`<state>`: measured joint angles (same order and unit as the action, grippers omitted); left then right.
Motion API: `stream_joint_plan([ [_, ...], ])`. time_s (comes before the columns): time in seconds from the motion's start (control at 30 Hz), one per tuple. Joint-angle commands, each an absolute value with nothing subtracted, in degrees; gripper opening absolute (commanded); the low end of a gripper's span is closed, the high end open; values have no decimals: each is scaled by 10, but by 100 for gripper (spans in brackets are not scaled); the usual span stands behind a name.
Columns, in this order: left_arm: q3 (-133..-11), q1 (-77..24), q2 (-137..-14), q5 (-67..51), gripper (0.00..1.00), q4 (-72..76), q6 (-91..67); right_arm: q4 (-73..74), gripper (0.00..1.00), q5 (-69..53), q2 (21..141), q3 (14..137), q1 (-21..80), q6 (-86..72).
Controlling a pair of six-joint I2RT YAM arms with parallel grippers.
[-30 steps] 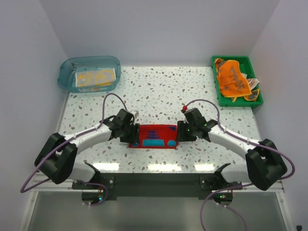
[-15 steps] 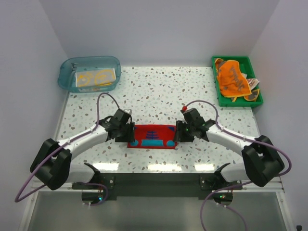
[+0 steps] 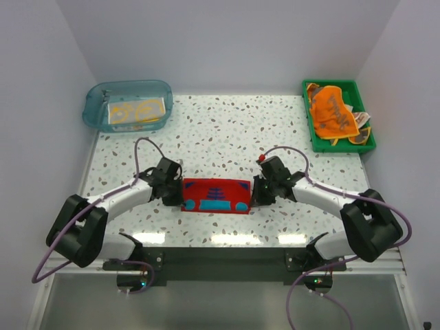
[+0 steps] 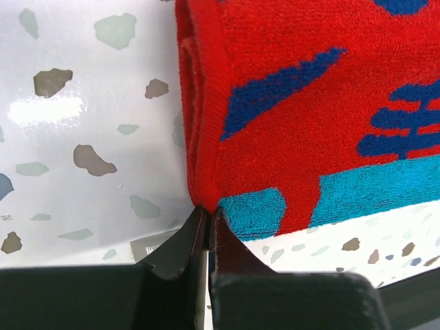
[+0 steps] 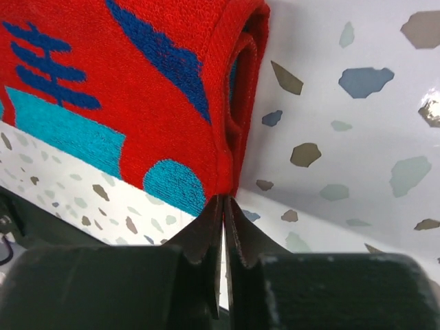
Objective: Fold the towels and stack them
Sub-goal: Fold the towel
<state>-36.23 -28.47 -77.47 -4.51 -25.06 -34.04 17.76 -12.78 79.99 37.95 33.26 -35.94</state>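
Observation:
A red towel [image 3: 215, 196] with teal and blue shapes lies folded into a flat strip on the speckled table between both arms. My left gripper [image 3: 180, 201] is at its near left corner. In the left wrist view that gripper [image 4: 208, 210] is shut, its tips pinching the corner of the red towel [image 4: 309, 82]. My right gripper [image 3: 251, 201] is at the near right corner. In the right wrist view it [image 5: 224, 199] is shut on the doubled edge of the red towel [image 5: 124, 82]. An orange towel [image 3: 332, 113] lies crumpled at the back right. A cream towel with yellow print [image 3: 134, 111] lies folded at the back left.
The orange towel sits in a green tray [image 3: 313, 141] at the back right corner, on top of other cloths. The cream towel sits in a clear blue tub [image 3: 93, 110] at the back left corner. White walls enclose the table on three sides.
Both grippers were open beside the red towel's ends and have now shut on its near corners. Both wrists moved slightly nearer and lower; the towel shifted a little left.

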Motion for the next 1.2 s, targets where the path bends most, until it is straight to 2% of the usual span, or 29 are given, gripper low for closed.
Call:
stream_joint_plan([
  [0.0,-337,-251,-757,-100,0,-222,-347,200,5,-149,780,411,332,-363],
  [0.07,-329,-241,-747,-122,0,-212,-348,217,0,-161,772,424,332,-360],
  [0.37,-310,-229,-745,-143,0,-196,-351,217,1,-198,803,408,332,-351],
  [0.5,-305,-228,-743,-153,0,-189,-347,230,11,-185,772,416,334,-341],
  [0.53,-303,-228,-738,-154,0,-188,-347,242,20,-179,763,424,335,-338],
  [0.57,-301,-226,-736,-156,0,-186,-347,250,23,-173,756,433,337,-333],
  [0.67,-296,-222,-734,-163,0,-182,-346,256,28,-153,733,469,340,-325],
  [0.9,-284,-216,-736,-164,0,-173,-343,163,29,-174,759,420,351,-350],
  [1.03,-275,-209,-737,-166,0,-171,-338,88,26,-176,799,366,351,-355],
  [1.17,-262,-194,-735,-166,0,-167,-331,81,23,-142,811,324,350,-339],
])
